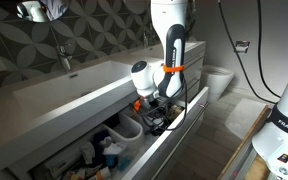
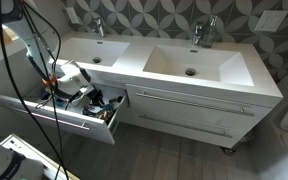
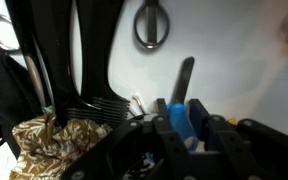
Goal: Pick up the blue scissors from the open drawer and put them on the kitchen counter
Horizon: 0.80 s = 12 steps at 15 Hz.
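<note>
Claw down in the open drawer, around the blue scissors.
In the wrist view the blue piece sits between the dark fingers, over the drawer's white floor, beside black utensils and a crumpled gold wrapper.

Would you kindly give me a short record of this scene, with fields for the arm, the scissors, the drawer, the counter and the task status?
end effector: lowered into the open drawer; jaw motion unclear
blue scissors: in the wrist view, right at the fingertips, dark blade pointing away; inside the drawer
open drawer: pulled out, cluttered with assorted items
bathroom counter: pale slab above the drawer; no blue object seen on it
task status: scissors not yet lifted out or placed
</note>
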Each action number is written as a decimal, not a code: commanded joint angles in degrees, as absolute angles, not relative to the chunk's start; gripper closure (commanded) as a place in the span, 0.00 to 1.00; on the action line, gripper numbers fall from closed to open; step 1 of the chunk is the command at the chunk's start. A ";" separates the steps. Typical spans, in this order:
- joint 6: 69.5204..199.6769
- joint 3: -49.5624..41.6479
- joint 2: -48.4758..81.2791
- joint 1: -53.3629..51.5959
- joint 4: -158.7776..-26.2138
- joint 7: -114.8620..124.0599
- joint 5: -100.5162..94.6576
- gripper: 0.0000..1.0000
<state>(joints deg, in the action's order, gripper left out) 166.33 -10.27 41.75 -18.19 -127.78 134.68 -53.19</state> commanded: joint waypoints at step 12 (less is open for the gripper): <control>167.52 -13.23 44.83 -21.35 -125.24 137.13 -54.57 0.61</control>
<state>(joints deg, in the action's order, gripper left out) 166.41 -11.43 43.08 -19.58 -126.83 134.73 -53.19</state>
